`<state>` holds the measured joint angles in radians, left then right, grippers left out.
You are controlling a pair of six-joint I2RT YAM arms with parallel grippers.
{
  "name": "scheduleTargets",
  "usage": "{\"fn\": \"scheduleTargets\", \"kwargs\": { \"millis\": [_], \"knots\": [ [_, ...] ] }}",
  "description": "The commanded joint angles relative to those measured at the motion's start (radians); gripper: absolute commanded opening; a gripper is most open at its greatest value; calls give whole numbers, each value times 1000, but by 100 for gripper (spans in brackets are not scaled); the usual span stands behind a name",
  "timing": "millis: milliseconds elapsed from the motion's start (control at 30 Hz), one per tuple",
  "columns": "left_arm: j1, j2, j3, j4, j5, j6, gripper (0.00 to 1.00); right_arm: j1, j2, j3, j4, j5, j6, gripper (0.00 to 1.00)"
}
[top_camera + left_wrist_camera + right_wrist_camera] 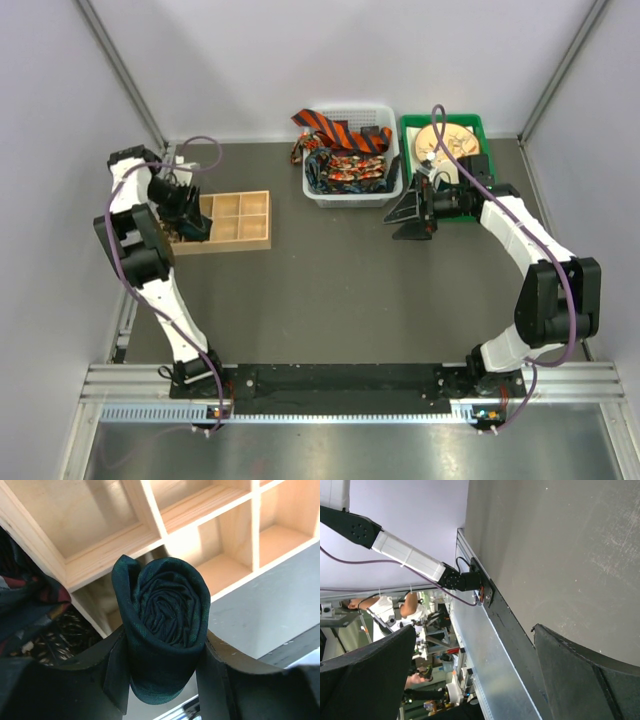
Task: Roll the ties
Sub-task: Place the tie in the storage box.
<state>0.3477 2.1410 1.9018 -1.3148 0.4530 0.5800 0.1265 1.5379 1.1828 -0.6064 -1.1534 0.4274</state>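
A dark teal tie (167, 612), rolled into a tight coil, sits between the fingers of my left gripper (165, 647), which is shut on it. The gripper (190, 222) hangs over the left end of a wooden compartment tray (243, 221); a compartment wall (107, 555) shows just behind the roll. Another dark, red-patterned tie (30, 600) lies in a compartment to the left. An orange-and-black striped tie (335, 130) and dark red-patterned ties (350, 170) fill the white basket (352, 196). My right gripper (408, 212) stands open beside the basket, with nothing between its fingers (580, 675).
A green bin (408, 128) holding a round wooden disc stands right of the white basket. Grey walls close in the table on three sides. The metal rail (350, 385) with both arm bases runs along the near edge.
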Motion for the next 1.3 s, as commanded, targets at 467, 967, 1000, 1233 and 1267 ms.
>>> {"fn": "scheduleTargets", "kwargs": {
  "millis": [467, 967, 1000, 1233, 1267],
  "knots": [
    [0, -127, -44, -80, 178, -232, 0, -1, -5, 32, -3, -16, -44, 99],
    [4, -89, -92, 55, 7, -325, 0, -1, -10, 20, -3, -9, -52, 99],
    [2, -86, -93, 69, 7, -324, 0, -1, -12, 21, -4, -11, -50, 99],
    [8, -66, -92, 124, -23, -336, 0, -1, -10, 18, -3, -14, -52, 99],
    [8, -61, -89, 124, -25, -341, 0, -1, -9, 20, -1, -14, -52, 99]
  ]
}}
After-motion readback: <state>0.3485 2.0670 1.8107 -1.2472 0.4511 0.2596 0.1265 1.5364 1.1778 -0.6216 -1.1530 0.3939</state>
